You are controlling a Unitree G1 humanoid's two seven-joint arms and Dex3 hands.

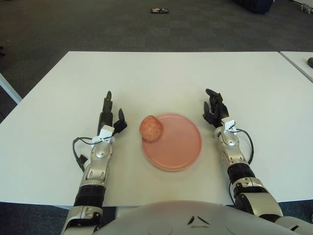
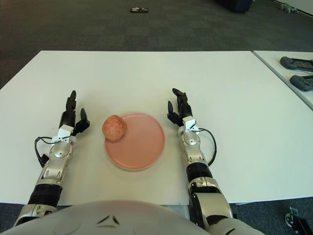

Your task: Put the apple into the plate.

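A red-yellow apple (image 1: pixel 151 128) sits on the left rim of the pink plate (image 1: pixel 178 147), near the middle of the white table. My left hand (image 1: pixel 111 115) is to the left of the apple, a short gap away, fingers spread and pointing away from me, holding nothing. My right hand (image 1: pixel 214 108) shows just right of the plate, fingers relaxed and empty. In the right eye view the apple (image 2: pixel 114 128) again overlaps the plate's (image 2: pixel 142 147) left edge.
The white table (image 1: pixel 166 78) stretches far ahead of both hands. A second table edge (image 2: pixel 293 83) at the right carries two dark devices (image 2: pixel 298 63). A small dark object (image 1: pixel 159 10) lies on the carpet beyond.
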